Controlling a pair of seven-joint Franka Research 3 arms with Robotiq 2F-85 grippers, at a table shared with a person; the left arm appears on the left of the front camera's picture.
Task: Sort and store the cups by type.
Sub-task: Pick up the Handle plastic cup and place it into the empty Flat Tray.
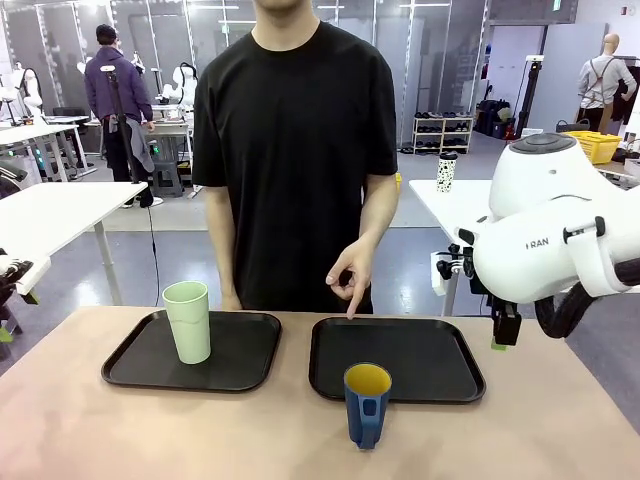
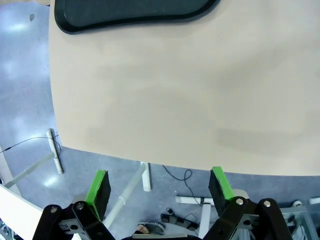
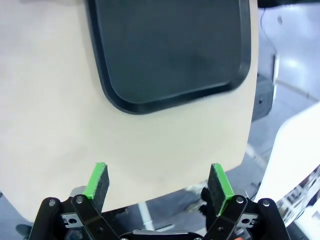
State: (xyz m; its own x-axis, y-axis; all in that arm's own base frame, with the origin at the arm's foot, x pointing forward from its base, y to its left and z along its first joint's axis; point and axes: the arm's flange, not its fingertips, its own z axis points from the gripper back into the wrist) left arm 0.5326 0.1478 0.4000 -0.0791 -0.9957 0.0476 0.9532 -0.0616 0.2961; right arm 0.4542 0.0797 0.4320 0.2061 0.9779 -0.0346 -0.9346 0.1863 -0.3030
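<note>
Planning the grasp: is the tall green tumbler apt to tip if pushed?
Probably tips easily: the green tumbler is tall and narrows toward its base. Likely light, as it looks plastic. Its smooth handleless wall may slip.

The tall cup (image 1: 187, 321) stands on the left tray (image 1: 245, 350). The mug (image 1: 367, 404) sits on the table (image 1: 150, 440), before the right tray (image 1: 430, 350).

The dark blue handled mug with the yellow inside (image 1: 367, 405) covers a bit of the near rim of the right-hand black plastic tray (image 1: 440, 385). The person (image 1: 295, 150) gets chopped off at the top edge, and one arm drops behind the beige table's (image 1: 80, 430) far edge (hand mostly hidden). The left wrist view cuts a black tray (image 2: 135, 15) off at the top, and it's the same for the tray (image 3: 170, 55) in the right wrist view.
</note>
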